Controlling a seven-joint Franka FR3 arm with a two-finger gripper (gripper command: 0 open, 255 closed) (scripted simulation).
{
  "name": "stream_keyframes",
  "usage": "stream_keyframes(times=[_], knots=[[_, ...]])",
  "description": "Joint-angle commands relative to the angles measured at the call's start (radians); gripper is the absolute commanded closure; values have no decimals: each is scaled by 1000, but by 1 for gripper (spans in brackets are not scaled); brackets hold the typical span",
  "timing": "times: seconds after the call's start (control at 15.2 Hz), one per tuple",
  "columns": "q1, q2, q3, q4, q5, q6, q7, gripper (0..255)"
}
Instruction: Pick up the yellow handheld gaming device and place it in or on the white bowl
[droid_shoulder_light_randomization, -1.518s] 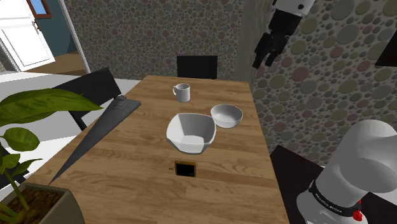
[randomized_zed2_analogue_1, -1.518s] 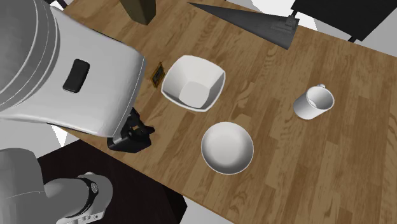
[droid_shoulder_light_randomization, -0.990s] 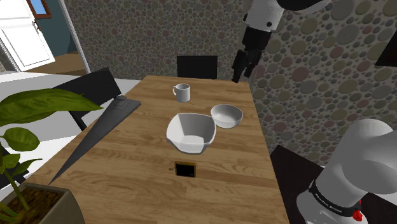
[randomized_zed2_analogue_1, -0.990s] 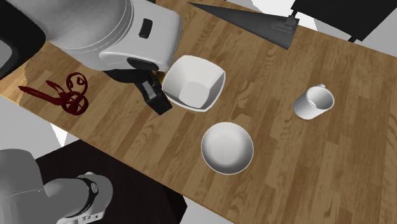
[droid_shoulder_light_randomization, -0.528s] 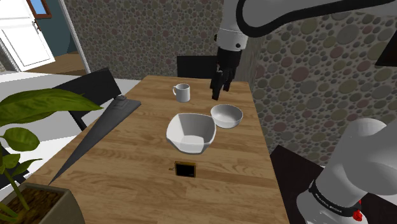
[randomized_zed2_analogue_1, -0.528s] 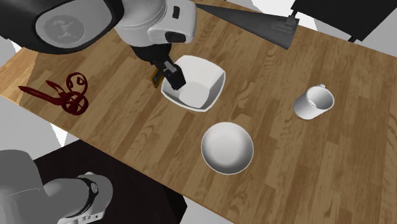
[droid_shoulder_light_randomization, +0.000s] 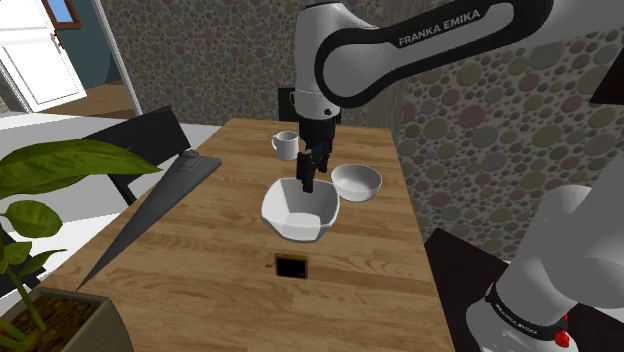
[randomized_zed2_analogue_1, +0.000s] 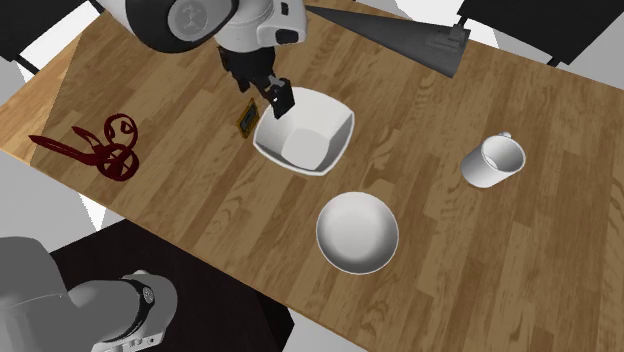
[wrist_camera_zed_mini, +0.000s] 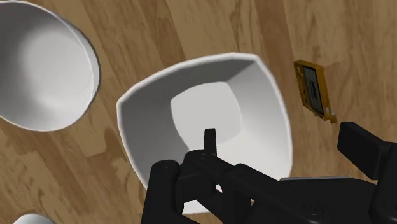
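The yellow device (droid_shoulder_light_randomization: 290, 265) (randomized_zed2_analogue_1: 246, 117) (wrist_camera_zed_mini: 313, 87) lies flat on the wooden surface (droid_shoulder_light_randomization: 215, 250) (randomized_zed2_analogue_1: 200, 225), dark screen up. It sits just beside one corner of the square bowl (droid_shoulder_light_randomization: 320, 222) (randomized_zed2_analogue_1: 330, 125) (wrist_camera_zed_mini: 146, 127), with a narrow strip of wood between them. In the shoulder view it is below the bowl, on the side nearer the camera. Nothing touches it.

The tool (droid_shoulder_light_randomization: 306, 185) (randomized_zed2_analogue_1: 277, 100) (wrist_camera_zed_mini: 280, 143) hangs pointing down over the square bowl, above the part of the rim that faces the device. Its fingers stand apart and hold nothing. The wrist view looks past them into the white hollow of the bowl, with the device off to one side.

A round bowl (droid_shoulder_light_randomization: 356, 182) (randomized_zed2_analogue_1: 357, 232) (wrist_camera_zed_mini: 41, 63) stands close to the square one, not touching it. A white mug (droid_shoulder_light_randomization: 286, 145) (randomized_zed2_analogue_1: 492, 160) stands upright farther along the surface. In the second exterior view, dark red scissors (randomized_zed2_analogue_1: 100, 150) lie near the left edge, well apart from the bowls. A long dark grey wedge (droid_shoulder_light_randomization: 150, 205) (randomized_zed2_analogue_1: 400, 35) lies along the opposite edge. A leafy plant (droid_shoulder_light_randomization: 40, 190) fills the shoulder view's lower left, and a black chair (droid_shoulder_light_randomization: 310, 103) stands at the far end.
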Motion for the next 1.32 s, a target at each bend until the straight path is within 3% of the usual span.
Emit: stream_keyframes(times=[0.0,0.79,1.25], knots=[[17,60,26,19,-16,18,7,0],[134,450,124,202,-166,66,51,0],[139,488,120,159,-184,141,61,0]])
